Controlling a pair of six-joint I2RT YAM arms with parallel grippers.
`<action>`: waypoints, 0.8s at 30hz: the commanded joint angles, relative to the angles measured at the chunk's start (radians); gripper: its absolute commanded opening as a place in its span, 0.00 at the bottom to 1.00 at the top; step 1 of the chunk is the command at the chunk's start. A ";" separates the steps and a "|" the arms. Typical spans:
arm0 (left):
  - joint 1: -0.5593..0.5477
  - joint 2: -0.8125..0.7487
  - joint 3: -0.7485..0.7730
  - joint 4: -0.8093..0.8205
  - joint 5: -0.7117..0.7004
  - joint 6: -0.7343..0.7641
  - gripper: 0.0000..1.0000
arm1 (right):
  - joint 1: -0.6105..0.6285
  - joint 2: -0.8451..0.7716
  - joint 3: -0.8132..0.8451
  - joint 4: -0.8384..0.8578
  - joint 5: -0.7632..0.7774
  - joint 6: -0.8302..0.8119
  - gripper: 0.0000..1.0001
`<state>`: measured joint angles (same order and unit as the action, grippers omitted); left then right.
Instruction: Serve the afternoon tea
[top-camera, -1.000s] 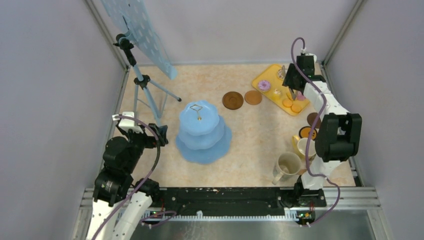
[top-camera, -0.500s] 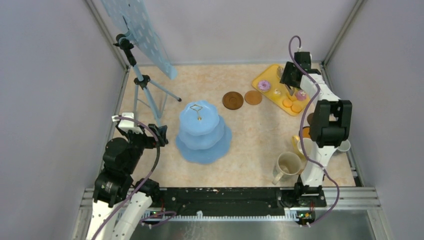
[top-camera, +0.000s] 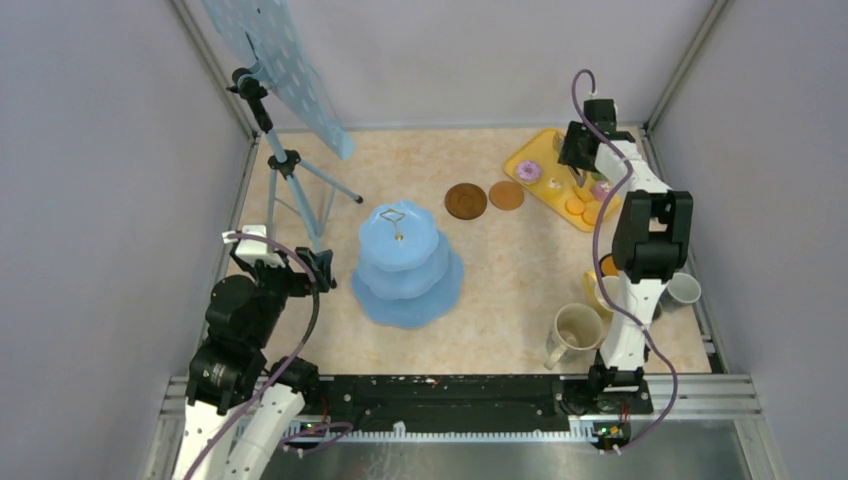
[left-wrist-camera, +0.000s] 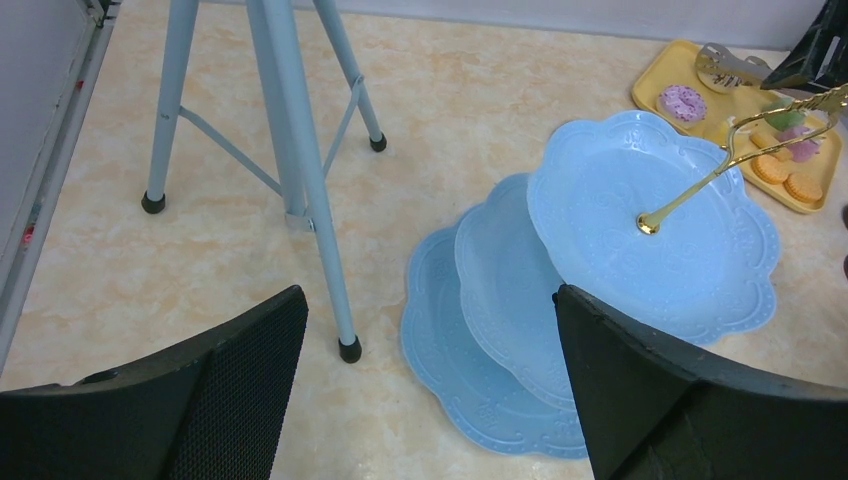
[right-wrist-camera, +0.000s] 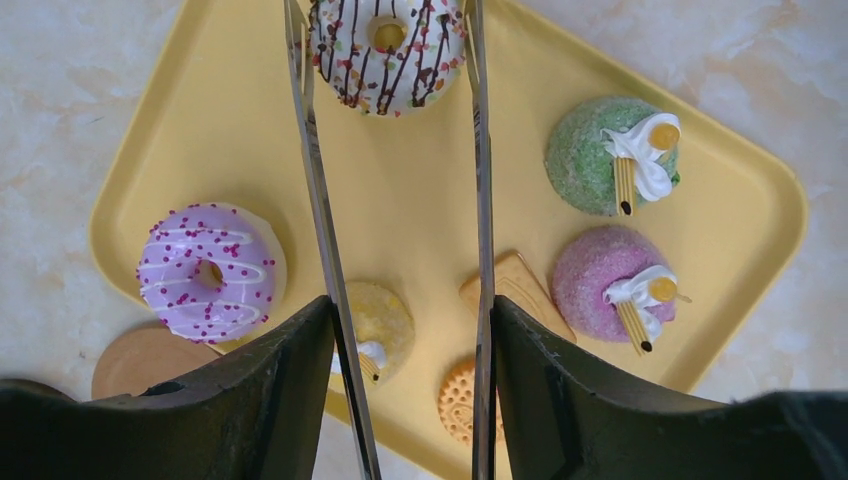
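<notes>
My right gripper is shut on the metal tongs, one blade pressed against each finger. The tongs' blades flank a white chocolate-striped donut on the yellow tray. Whether they pinch it I cannot tell. Also on the tray lie a purple donut, green, pink and yellow cupcakes, and orange biscuits. From above, the right gripper hangs over the tray. My left gripper is open and holds nothing, beside the blue tiered stand.
Two brown coasters lie left of the tray. A beige mug, a yellow mug and a white mug stand near the right arm's base. A tripod with a blue board stands at the back left.
The right arm has stretched farther over the tray, carrying the tongs toward its back. Its elbow swung inward, uncovering the white mug. The left arm is still.
</notes>
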<state>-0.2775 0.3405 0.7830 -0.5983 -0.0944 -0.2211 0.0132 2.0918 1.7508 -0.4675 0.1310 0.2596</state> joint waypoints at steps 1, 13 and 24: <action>0.010 0.005 0.001 0.040 -0.002 0.000 0.99 | 0.014 0.001 0.065 0.013 0.038 -0.027 0.54; 0.039 0.030 0.013 0.027 -0.004 -0.008 0.99 | 0.068 -0.420 -0.178 0.015 0.073 -0.067 0.35; 0.080 0.061 0.021 0.016 0.002 -0.017 0.99 | 0.328 -1.033 -0.752 -0.077 -0.229 0.027 0.35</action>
<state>-0.2123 0.3828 0.7830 -0.6064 -0.0944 -0.2306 0.2359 1.1461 1.0908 -0.4534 0.0067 0.2642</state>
